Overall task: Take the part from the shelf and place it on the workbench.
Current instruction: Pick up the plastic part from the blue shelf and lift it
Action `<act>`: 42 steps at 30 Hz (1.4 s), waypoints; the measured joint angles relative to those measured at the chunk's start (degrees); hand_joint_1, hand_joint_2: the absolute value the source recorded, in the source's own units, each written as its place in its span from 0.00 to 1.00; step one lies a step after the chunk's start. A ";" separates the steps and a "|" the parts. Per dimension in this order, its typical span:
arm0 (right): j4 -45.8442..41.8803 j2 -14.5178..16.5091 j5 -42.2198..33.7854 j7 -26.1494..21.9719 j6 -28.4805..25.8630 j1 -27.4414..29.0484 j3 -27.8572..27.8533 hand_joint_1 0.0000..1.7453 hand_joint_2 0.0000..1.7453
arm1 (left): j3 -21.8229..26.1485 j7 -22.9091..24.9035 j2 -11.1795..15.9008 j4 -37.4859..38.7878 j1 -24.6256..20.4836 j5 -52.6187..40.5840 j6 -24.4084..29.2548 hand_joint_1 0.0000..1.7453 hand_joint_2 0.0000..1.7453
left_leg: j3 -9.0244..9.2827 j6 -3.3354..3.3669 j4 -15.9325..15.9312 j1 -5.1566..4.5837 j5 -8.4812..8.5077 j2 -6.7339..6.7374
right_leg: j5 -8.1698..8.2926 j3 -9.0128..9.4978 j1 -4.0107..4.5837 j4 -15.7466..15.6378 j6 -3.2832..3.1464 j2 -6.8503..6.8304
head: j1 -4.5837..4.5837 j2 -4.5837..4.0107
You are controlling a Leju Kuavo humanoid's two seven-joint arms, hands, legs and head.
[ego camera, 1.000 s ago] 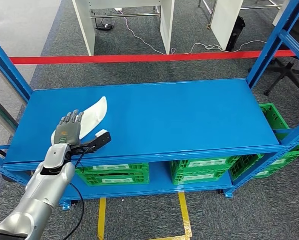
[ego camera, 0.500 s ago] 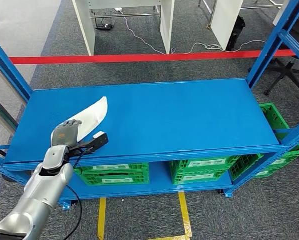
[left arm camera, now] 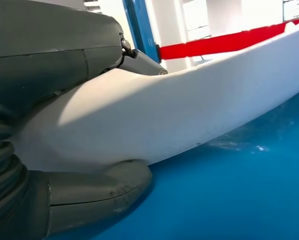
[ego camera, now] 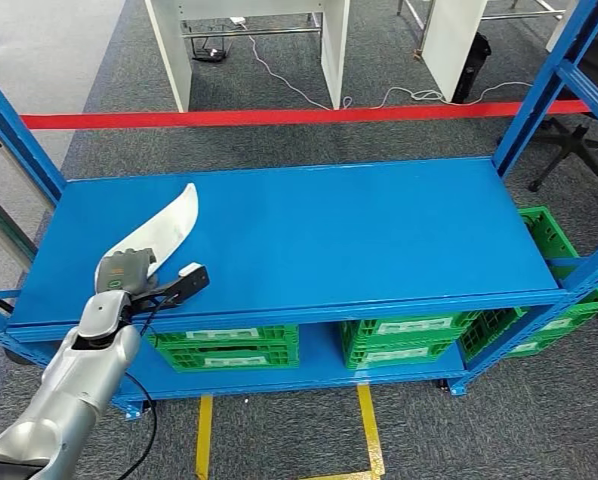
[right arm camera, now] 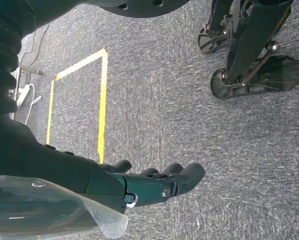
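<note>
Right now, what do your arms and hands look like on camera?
Left arm: silver shell segments, black cable looping beside it, black wrist bracket. Left hand: grey, with a small green marking on its back. Right hand: dark fingers, grey ribbed cover behind.

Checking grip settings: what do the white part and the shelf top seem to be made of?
The white part, held by the left robot hand, looks like matte moulded plastic or foam: smooth, uniformly white, softly shaded. The shelf top looks like blue painted sheet metal, with faint reflections in the left wrist view.
</note>
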 joint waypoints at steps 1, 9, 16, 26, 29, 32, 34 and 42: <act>0.00 -0.01 0.08 -0.04 0.03 0.00 0.00 0.00 1.00 | 0.20 -0.62 0.04 0.40 -0.14 0.31 0.16 1.00 1.00 | 0.00 -0.01 0.00 0.00 0.01 0.00 | 0.00 0.00 0.00 0.00 0.00 -0.01 | 0.00 0.00; 0.00 -0.01 0.44 -0.09 0.07 0.03 -0.19 0.00 1.00 | 0.74 -3.93 0.28 1.92 -0.27 1.74 2.93 1.00 1.00 | 0.01 -0.09 0.00 0.01 0.13 0.00 | 0.08 0.00 0.01 0.05 -0.13 -0.04 | 0.00 0.01; 0.00 -0.01 0.52 -0.33 0.01 0.11 -0.34 0.00 1.00 | 1.60 -7.29 0.28 1.52 0.98 4.50 6.51 1.00 1.00 | 0.01 -0.11 0.00 0.01 0.17 0.00 | 0.10 -0.01 0.01 0.07 -0.14 -0.04 | -0.01 0.01; 0.00 -0.01 0.75 -0.50 -0.22 0.24 -1.41 0.00 1.00 | 3.05 -17.39 -0.96 -7.76 7.25 17.97 6.10 1.00 1.00 | -0.02 -0.10 0.00 0.00 0.15 -0.01 | 0.09 -0.04 0.00 0.07 -0.14 -0.04 | 0.00 0.01; 0.00 -0.01 0.79 -0.50 -0.28 0.25 -1.57 0.00 1.00 | 3.16 -18.58 -1.33 -9.96 8.44 19.79 5.95 1.00 1.00 | -0.04 -0.10 0.00 -0.01 0.15 -0.01 | 0.09 -0.06 0.00 0.07 -0.14 -0.04 | 0.00 0.01; 0.00 -0.01 1.06 -0.62 -0.43 0.29 -1.78 0.00 1.00 | 3.23 -21.58 -1.82 -13.03 10.48 25.32 5.29 1.00 1.00 | -0.05 -0.10 0.00 -0.01 0.15 0.00 | 0.09 -0.10 0.00 0.07 -0.14 -0.03 | -0.01 0.01; 0.00 0.00 1.27 -0.81 -0.56 0.35 -2.06 0.00 1.00 | 3.22 -23.46 -2.42 -16.37 12.70 30.42 3.70 1.00 1.00 | -0.11 -0.05 0.13 -0.08 0.11 0.00 | 0.17 -0.14 -0.08 0.00 -0.05 -0.01 | -0.01 0.01; 0.10 -0.03 1.67 -0.57 -1.01 0.94 -3.09 0.00 1.00 | 2.89 -29.98 -4.44 -31.84 22.83 48.33 -0.14 1.00 1.00 | -0.30 1.88 -1.92 0.51 2.66 0.59 | -5.79 -3.69 -0.15 7.53 1.51 0.06 | 0.38 0.01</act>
